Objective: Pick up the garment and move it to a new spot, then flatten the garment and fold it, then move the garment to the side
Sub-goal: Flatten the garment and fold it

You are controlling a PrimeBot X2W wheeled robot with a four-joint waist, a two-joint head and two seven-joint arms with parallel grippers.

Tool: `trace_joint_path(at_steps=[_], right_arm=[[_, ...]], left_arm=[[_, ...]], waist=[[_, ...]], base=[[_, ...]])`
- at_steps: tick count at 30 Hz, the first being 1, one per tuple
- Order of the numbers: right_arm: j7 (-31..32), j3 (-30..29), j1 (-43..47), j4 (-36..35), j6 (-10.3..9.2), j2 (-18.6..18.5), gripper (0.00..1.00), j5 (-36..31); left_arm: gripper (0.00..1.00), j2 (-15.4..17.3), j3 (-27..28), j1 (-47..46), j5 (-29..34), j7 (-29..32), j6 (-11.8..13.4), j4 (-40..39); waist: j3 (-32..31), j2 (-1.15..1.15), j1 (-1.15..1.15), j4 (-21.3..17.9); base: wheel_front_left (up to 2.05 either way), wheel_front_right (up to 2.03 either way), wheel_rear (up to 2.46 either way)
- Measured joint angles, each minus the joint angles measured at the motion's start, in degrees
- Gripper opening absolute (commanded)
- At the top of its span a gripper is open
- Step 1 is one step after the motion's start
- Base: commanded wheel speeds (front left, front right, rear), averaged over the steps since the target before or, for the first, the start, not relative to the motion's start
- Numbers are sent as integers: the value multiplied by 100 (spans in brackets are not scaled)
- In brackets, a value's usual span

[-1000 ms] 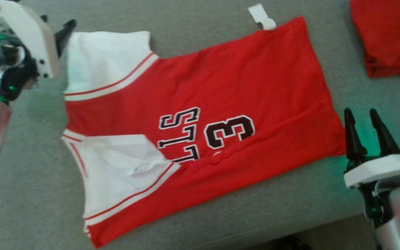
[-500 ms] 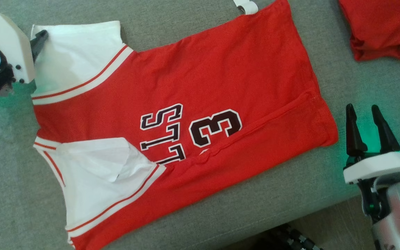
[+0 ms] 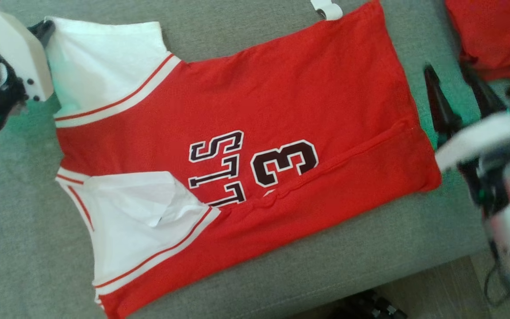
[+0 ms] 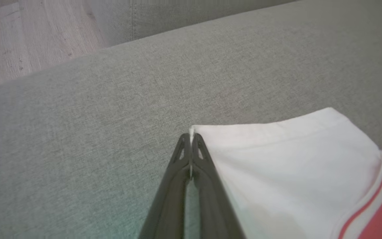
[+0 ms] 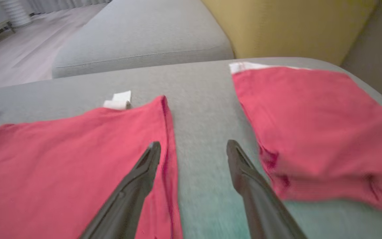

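Red basketball jersey (image 3: pixel 255 110) lies flat on the grey sofa cushion (image 3: pixel 370 261), sleeves toward the robot's left and hem toward its right.

Edges and room:
- The cushion's front edge runs just below the jersey's lower right corner. Wooden floor (image 4: pixel 28 36) shows past the cushion.
- There is bare upholstery above the jersey and at the lower left.
- A narrow strip of cushion separates the hem from a second red garment (image 5: pixel 310 126), which is folded and lies apart from the jersey.
- A yellow cushion (image 5: pixel 293 26) stands behind that garment.

Grippers:
- Left gripper (image 4: pixel 191 137) is closed tight on the outer corner of the upper white sleeve, with a sliver of white cloth pinched between the tips.
- Right gripper (image 5: pixel 193 144) is spread wide and holds nothing. It hangs over the strip at the hem, one finger above the jersey's edge (blurred in the head view).

Materials and shapes:
- The upholstery is a fine, matte, even weave.
- The jersey is a soft knit with white sleeves, red-and-white striped trim, and dark lettering and a "3" outlined in white.
- Its lower side is folded over, which leaves a long diagonal ridge.
- The lower sleeve is rumpled, with one flap turned back.
- A small white tag (image 3: pixel 328 9) pokes out at the far hem corner.
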Motion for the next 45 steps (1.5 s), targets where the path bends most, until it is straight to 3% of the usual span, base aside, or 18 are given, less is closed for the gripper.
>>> trace_joint_path(at_steps=[5,10,15,19,21,23,29,38,39,45], right_arm=[[1177,798,-1115,412,0,-299,100,543],[1800,1338,-1968,1230,0,-339,100,725],[2025,1582,-2501,1982,0,-256,100,988],[2011,1746,-2736,2265,0,-229,100,1120],[1964,1842,-2869,2401,0,-185,95,1279],[1914,1982,-2991,2508,0,-158,97,1374],[1607,2330,-3227,2848,0,-137,70,1561],[1259,2718,-3524,3228,0,-129,4,1905],[1226,2750,-3555,3281,0,-130,0,1934],[1012,2953,-3660,3565,0,-147,0,2126]], left_arm=[[0,-148,-32,-34,11,-137,4,25],[0,-199,-66,-114,73,-208,3,-14],[0,-236,-103,-126,73,-232,3,-73],[0,-248,-130,-166,73,-233,3,-108],[0,-253,-151,-193,73,-234,2,-132],[0,-252,-175,-222,71,-234,-1,-146],[0,-244,-214,-223,56,-235,-2,-149],[0,-236,-298,-349,22,-291,-45,-131],[0,-236,-315,-374,22,-292,-46,-125],[0,-230,-412,-432,-27,-784,-46,-134]], waist=[[-49,0,0,153],[-38,0,0,315],[-14,0,0,379],[33,0,0,416],[62,0,1,439],[90,0,0,455],[104,0,0,464],[169,0,0,497],[176,0,0,502],[223,0,0,509]], base=[[0,0,0],[0,0,0],[0,0,0],[0,0,0],[0,0,0],[0,0,0],[0,0,0],[0,0,0],[0,0,0],[0,0,0]])
